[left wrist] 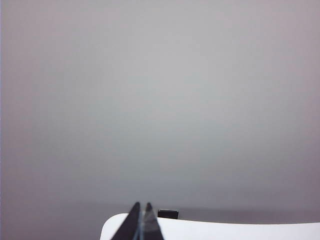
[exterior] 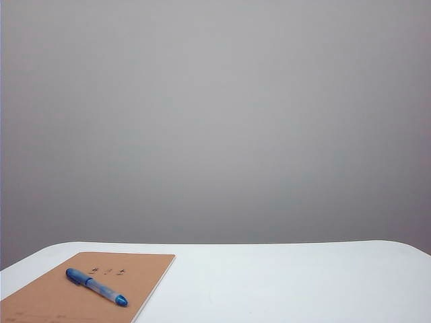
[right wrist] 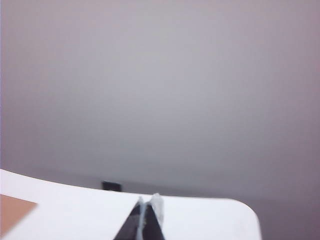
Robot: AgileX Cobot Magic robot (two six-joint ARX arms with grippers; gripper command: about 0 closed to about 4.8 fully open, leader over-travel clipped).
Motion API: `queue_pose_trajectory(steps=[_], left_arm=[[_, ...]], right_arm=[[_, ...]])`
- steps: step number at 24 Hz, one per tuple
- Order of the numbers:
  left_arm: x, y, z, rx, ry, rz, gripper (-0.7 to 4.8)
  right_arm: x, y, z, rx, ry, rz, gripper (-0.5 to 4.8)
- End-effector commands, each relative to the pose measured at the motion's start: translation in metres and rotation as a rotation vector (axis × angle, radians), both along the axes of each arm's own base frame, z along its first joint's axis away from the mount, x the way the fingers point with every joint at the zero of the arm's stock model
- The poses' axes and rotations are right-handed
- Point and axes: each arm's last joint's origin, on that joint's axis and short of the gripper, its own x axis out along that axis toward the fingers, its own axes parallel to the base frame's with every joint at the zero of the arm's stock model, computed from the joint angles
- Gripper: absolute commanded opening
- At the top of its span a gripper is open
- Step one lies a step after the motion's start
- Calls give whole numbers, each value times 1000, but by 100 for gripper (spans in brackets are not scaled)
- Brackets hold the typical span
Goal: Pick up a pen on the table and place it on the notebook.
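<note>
On the notebook [exterior: 87, 289], well clear of both grippers, lies the pen [exterior: 96, 286]. Left gripper [left wrist: 140, 220] and right gripper [right wrist: 146, 217] are pressed together, empty, aimed level over the table [exterior: 283, 282]. Pen looks light, rigid, slick, roll-prone; pinch mid-barrel.

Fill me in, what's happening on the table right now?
Nothing is being handled. The pen lies on the notebook, on the left of the table in the exterior view. Neither arm shows in that view. Each wrist view shows its own hand shut and empty: the left hand and the right hand both point level across the table toward the grey wall. The placement looks done.
</note>
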Motion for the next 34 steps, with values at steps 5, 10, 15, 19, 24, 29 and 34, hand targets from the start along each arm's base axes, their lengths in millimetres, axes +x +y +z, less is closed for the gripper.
queue_pose_trajectory(steps=[5, 10, 15, 19, 24, 29, 34], left_arm=[[5, 0, -12, 6, 10, -8, -6], [12, 0, -35, 1, 77, -4, -6], [15, 0, -48, 32, 115, 4, -6], [18, 1, -59, -4, 110, 1, -6], [18, 1, -60, 18, 88, 12, -6], [18, 0, -61, 21, 90, 0, -6], [18, 1, -60, 20, 87, 5, -6]], right_arm=[[2, -15, -4, 23, -31, -16, -6], [4, -19, -12, 31, 45, -137, -6], [5, -18, -30, 28, 123, -229, -6], [3, -12, -33, -21, 139, -233, -6], [-6, -13, -27, -2, 59, -224, -6], [-7, -12, -26, -19, 50, -189, -6], [-7, -11, -30, -36, 88, -151, -6]])
